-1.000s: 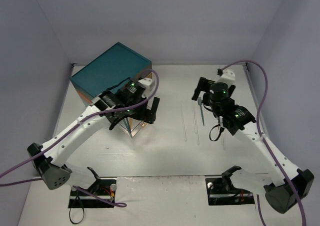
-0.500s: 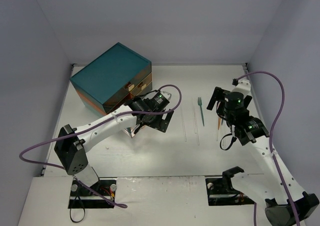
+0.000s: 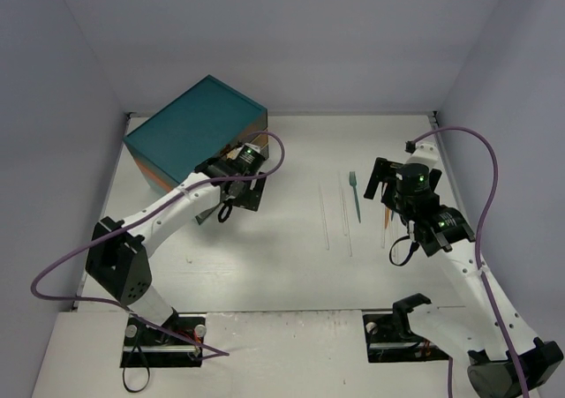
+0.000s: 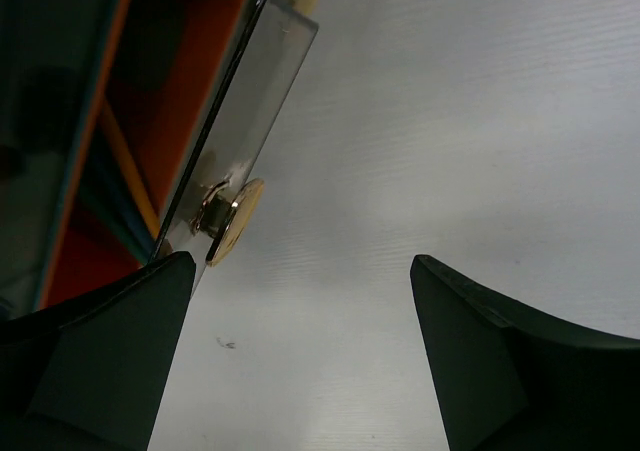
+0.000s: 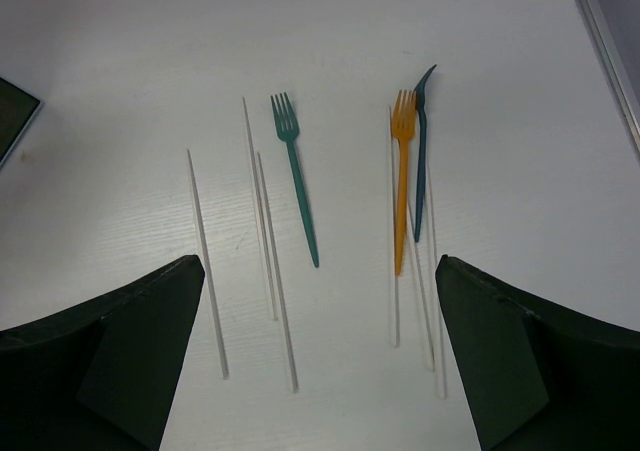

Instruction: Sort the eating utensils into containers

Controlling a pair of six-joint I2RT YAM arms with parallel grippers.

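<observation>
Chest (image 3: 194, 129) sits on the table (image 3: 291, 257). Left claw (image 4: 300, 271) is spread wide and empty at the chest's front. A clear drawer (image 4: 245, 111) with a gold knob (image 4: 236, 219) is just beside its left finger. Well right of the chest, utensils lie loose on the table: clear pieces (image 5: 206, 261), teal fork (image 5: 297, 181), orange fork (image 5: 401, 191), and a blue piece (image 5: 421, 161) just beside the orange fork. Right claw (image 5: 320, 266) is wide and empty, above them.

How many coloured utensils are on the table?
3: a teal fork lying alone among clear sticks, and an orange fork beside a dark blue utensil further right. Others may be hidden.
</observation>
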